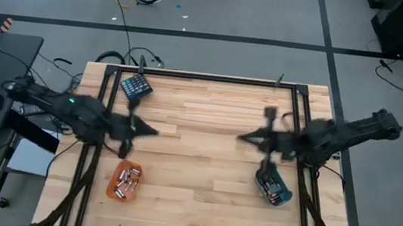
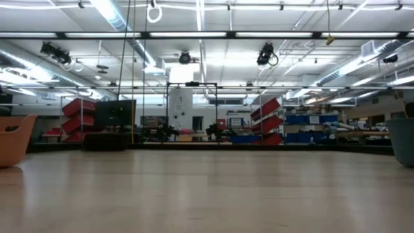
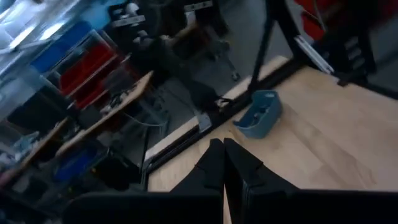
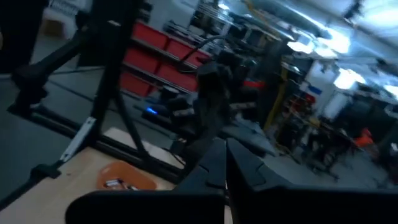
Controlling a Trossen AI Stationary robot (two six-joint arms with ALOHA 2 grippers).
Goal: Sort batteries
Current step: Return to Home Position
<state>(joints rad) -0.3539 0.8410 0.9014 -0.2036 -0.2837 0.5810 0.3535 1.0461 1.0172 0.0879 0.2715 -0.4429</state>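
Batteries (image 1: pixel 128 181) lie in the left bin (image 1: pixel 111 189) and the right bin (image 1: pixel 259 179) on the table (image 1: pixel 204 159).

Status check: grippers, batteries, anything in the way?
Left gripper, right gripper shut, empty, over mid-table. Batteries in orange bin and blue bin. Keypad near left arm, not blocking.

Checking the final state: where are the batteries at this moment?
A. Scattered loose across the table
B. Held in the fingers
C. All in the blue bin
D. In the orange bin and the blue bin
D: the high view shows batteries lying in the orange bin and more in the blue bin, with none loose on the table.
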